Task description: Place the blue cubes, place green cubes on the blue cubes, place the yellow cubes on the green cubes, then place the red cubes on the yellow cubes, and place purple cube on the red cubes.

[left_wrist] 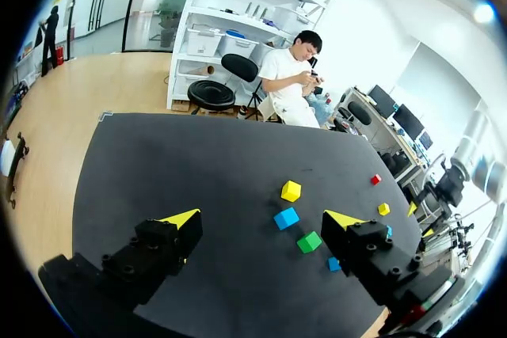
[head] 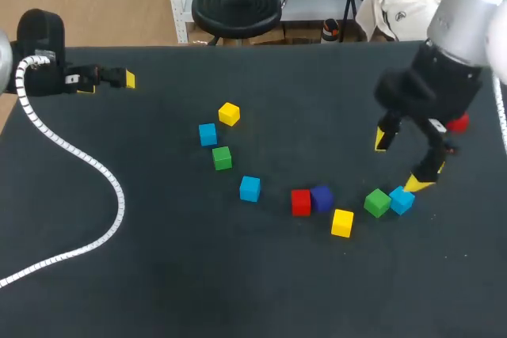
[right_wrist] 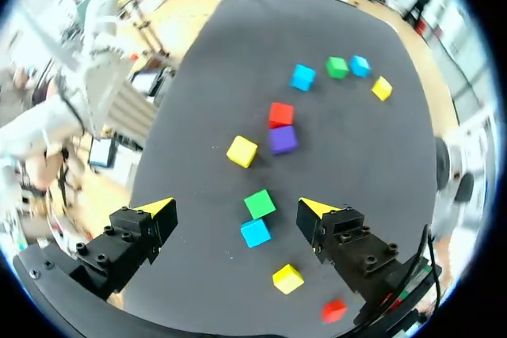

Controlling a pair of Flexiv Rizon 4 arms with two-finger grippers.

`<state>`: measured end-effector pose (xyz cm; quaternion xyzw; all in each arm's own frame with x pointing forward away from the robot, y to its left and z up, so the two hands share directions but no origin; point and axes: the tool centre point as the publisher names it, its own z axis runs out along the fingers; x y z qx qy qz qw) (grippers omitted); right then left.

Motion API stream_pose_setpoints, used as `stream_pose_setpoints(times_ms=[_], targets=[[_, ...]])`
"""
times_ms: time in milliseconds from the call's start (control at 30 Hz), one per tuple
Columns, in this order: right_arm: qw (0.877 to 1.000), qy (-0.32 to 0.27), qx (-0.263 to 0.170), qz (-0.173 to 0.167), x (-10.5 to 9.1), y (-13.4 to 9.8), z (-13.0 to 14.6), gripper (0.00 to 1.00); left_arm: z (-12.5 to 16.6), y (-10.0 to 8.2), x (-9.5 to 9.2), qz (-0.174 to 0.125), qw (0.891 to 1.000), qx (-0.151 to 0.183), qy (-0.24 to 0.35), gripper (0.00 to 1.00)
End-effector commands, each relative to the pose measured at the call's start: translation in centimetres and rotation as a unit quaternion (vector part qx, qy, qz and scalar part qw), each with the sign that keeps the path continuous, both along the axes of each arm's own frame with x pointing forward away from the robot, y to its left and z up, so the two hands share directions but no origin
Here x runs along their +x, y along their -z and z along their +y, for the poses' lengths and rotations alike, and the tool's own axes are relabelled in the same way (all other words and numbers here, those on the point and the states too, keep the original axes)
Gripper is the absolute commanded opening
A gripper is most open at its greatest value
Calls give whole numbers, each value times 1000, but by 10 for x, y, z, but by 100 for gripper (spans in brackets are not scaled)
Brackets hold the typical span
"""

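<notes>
Coloured cubes lie scattered on the black table (head: 158,259). Left of centre are a yellow cube (head: 229,113), a blue cube (head: 207,134), a green cube (head: 222,157) and another blue cube (head: 249,188). A red cube (head: 300,202) touches the purple cube (head: 322,197), with a yellow cube (head: 342,222) beside them. My right gripper (head: 400,161) hangs open just above a touching green cube (right_wrist: 259,203) and blue cube (right_wrist: 255,232). Behind its fingers lie a yellow cube (right_wrist: 287,278) and a red cube (right_wrist: 333,309). My left gripper (left_wrist: 263,219) stands open and empty at the far left edge.
A white coiled cable (head: 95,168) runs from my left arm across the table's left part. The red cube (head: 457,123) near the right edge is half hidden by my right arm in the head view.
</notes>
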<state>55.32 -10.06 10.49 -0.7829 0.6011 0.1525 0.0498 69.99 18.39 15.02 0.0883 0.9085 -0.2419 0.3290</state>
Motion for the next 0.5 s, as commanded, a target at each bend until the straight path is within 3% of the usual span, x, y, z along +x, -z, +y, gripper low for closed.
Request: stream_pose_setpoints(times_ms=[33, 267, 500], targets=[[998, -63, 5, -30, -13, 10, -10, 100, 1, 1, 0, -1, 1000, -2, 1, 100], [998, -61, -13, 4, -23, 35, -22, 100, 1, 1, 0, -1, 1000, -2, 1, 100], [998, -68, 2, -4, -23, 40, -30, 100, 1, 1, 0, -1, 1000, -2, 1, 100]])
